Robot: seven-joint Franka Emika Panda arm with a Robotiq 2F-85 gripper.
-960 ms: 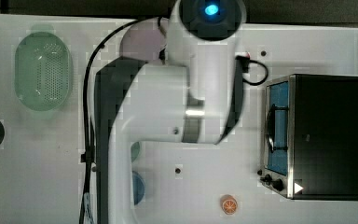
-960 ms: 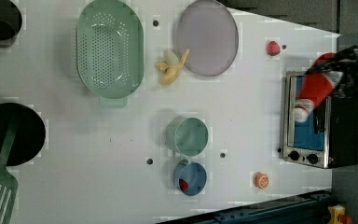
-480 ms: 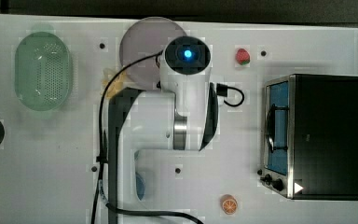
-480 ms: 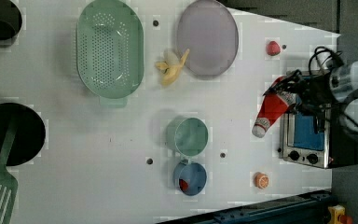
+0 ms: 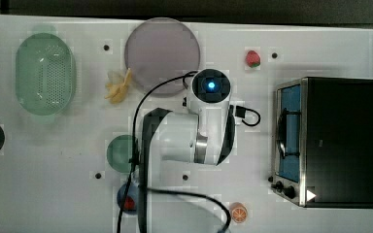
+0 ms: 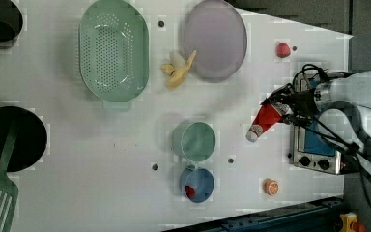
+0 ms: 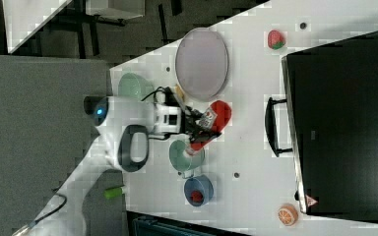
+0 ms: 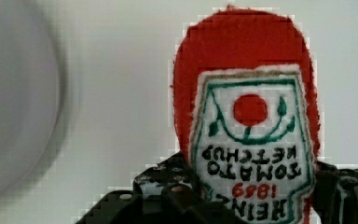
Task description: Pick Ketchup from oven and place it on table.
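Note:
My gripper (image 6: 284, 103) is shut on the ketchup (image 6: 264, 121), a red bottle tilted with its white cap pointing down toward the table (image 6: 101, 159). In the left view it hangs just to the left of the oven (image 6: 315, 145). The right view has the ketchup (image 7: 210, 122) beside the green cup, well apart from the oven (image 7: 344, 118). In the wrist view the label of the ketchup (image 8: 249, 107) sits between my dark fingers (image 8: 168, 196). In the top view my arm (image 5: 209, 121) covers the bottle, left of the oven (image 5: 340, 141).
A purple plate (image 5: 162, 56), banana (image 5: 119, 86) and green colander (image 5: 45, 73) lie at the back. A green cup (image 6: 194, 141), blue bowl (image 6: 197, 183) and orange half (image 6: 270, 186) sit near the front. A strawberry (image 5: 253, 58) lies behind the oven. A black pan (image 6: 9, 139) holds a green spatula.
My arm has come down, carrying the ketchup to a lower spot over the table.

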